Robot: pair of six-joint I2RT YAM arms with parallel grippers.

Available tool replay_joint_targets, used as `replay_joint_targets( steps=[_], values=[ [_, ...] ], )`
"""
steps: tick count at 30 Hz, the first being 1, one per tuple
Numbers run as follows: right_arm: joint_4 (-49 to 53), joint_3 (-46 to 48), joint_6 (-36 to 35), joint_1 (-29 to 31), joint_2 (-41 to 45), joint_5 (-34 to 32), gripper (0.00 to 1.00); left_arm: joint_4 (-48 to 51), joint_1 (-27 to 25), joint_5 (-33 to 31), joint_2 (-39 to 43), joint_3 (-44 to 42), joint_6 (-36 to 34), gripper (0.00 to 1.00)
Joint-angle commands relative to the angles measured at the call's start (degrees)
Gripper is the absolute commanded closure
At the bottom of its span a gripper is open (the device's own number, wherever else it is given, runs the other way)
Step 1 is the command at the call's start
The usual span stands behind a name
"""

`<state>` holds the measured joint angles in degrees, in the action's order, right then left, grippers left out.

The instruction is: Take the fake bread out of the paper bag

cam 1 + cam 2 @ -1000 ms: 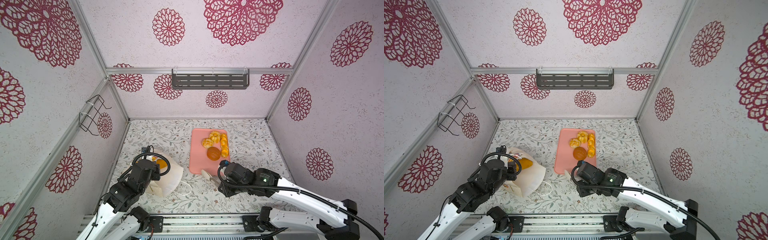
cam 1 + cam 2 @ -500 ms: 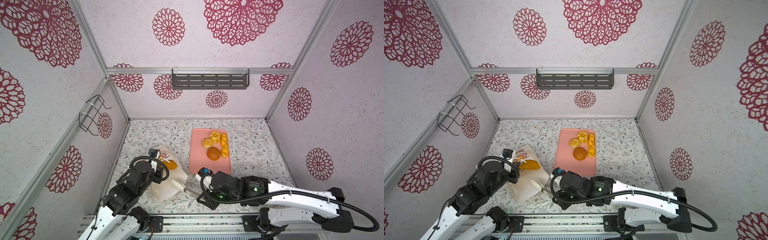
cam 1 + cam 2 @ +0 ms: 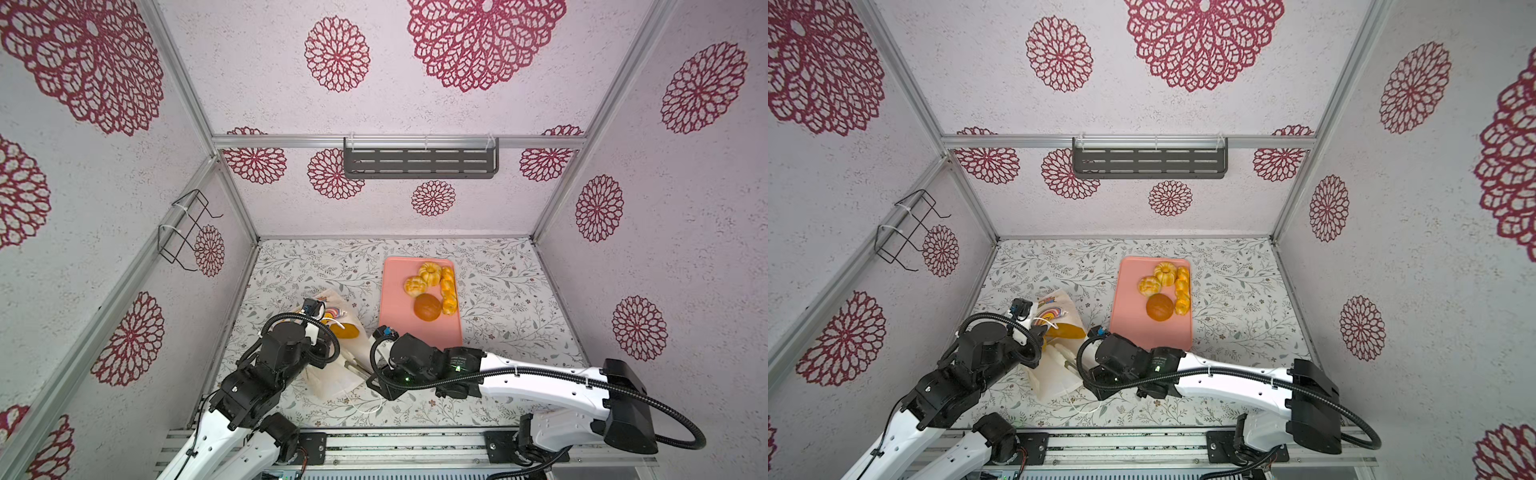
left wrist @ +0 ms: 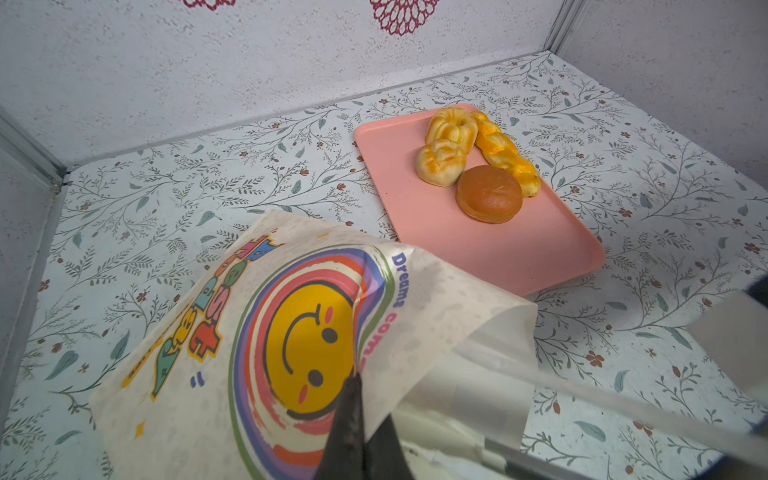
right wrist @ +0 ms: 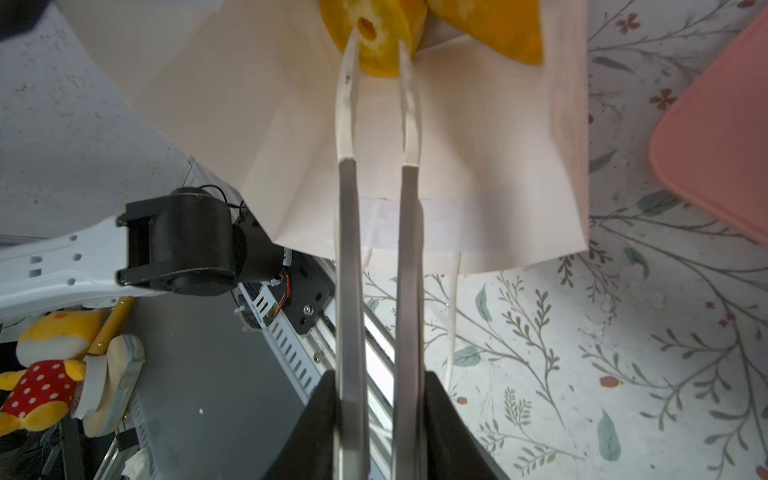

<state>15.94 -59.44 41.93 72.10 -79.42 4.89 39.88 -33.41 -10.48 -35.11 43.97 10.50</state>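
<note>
Tabletop point(image 3: 498, 291) leaf-printed beneath paper bag point(image 3: 332, 382); walls point(image 3: 374, 104) rosette-patterned

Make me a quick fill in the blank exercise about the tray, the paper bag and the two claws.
The pink tray holds ___ pieces of fake bread.
The left claw is ___ on the edge of the paper bag.
The right claw has its tips at a ring-shaped pastry inside the ___.
Missing words: four, shut, bag.
</note>
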Motion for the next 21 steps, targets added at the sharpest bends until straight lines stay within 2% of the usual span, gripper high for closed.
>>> replay_joint_targets(
  steps=[1,5,10,21],
  values=[
    [-8.27,-0.70,0.30,-1.67,0.29,2.04,0.65,-1.30,0.27,1.23,1.36,-0.10,-0.58,1.00],
    [-10.89,-2.01,0.44,-2.47,-3.38,5.90,0.57,-1.71,0.20,0.94,1.81,-0.37,-0.15,1.00],
    [-13.46,-3.35,1.05,-2.49,-7.00,8.20,0.55,-1.32,0.24,0.66,1.19,0.22,0.04,1.00],
    [-11.12,-8.07,0.74,-2.49,-11.07,5.20,0.57,-1.61,0.27,0.57,1.89,0.24,0.93,1.00]
  ],
)
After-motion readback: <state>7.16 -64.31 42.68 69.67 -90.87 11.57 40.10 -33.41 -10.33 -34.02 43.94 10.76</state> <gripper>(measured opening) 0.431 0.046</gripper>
